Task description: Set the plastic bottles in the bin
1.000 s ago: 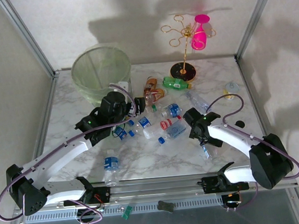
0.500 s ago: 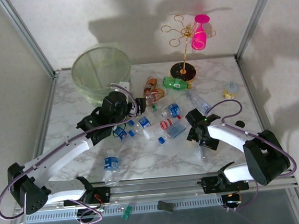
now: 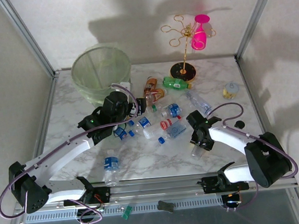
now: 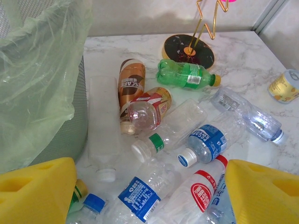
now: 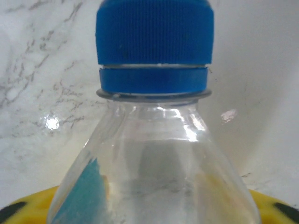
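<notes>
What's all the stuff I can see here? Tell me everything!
bin: one, pale green, back left
bottle pile: about ten, mostly clear, middle
green bottle: one, green, pile's back
brown bottles: two, brown, pile's back
lone bottle: one, clear with blue label, front left
blue-capped bottle: one, clear, front right
stand: one, gold on black base, back right
pink glass: one, pink, hanging on stand
small container: one, yellowish, right side
left end effector: one, yellow, open over pile
right end effector: one, yellow, around blue-capped bottle
</notes>
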Robot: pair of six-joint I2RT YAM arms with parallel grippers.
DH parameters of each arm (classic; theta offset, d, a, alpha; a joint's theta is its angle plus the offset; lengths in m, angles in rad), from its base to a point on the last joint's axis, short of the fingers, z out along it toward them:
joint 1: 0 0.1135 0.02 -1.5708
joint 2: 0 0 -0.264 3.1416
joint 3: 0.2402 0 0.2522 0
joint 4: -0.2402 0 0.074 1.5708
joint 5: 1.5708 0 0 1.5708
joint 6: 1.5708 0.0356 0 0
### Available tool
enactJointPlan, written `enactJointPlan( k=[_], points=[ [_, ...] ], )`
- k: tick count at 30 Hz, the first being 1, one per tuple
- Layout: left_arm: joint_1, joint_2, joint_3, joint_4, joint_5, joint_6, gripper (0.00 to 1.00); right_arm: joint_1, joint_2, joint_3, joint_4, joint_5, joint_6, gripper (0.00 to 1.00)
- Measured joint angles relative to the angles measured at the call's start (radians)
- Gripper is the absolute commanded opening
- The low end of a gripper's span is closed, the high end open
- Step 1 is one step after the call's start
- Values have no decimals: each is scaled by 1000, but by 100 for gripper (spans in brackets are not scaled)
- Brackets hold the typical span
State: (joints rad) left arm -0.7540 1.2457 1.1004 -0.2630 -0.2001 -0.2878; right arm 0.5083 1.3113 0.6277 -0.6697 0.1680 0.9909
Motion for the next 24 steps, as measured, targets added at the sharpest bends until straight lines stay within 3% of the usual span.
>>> enactJointPlan(
  k=[9, 15, 20, 24],
  points=[
    [0, 0, 25, -27, -35, -13, 83, 0, -175, -3, -36, 42, 8, 35],
    [0, -28, 70, -36, -43, -69, 83, 29, -374, 58, -12, 40, -103, 34],
    [0, -85, 71, -37, 20, -143, 82, 47, -519, 118, 103, -26, -236, 32],
    [0, -101, 88, -54, 127, -180, 82, 62, -542, 166, 191, -130, -348, 29]
  ],
)
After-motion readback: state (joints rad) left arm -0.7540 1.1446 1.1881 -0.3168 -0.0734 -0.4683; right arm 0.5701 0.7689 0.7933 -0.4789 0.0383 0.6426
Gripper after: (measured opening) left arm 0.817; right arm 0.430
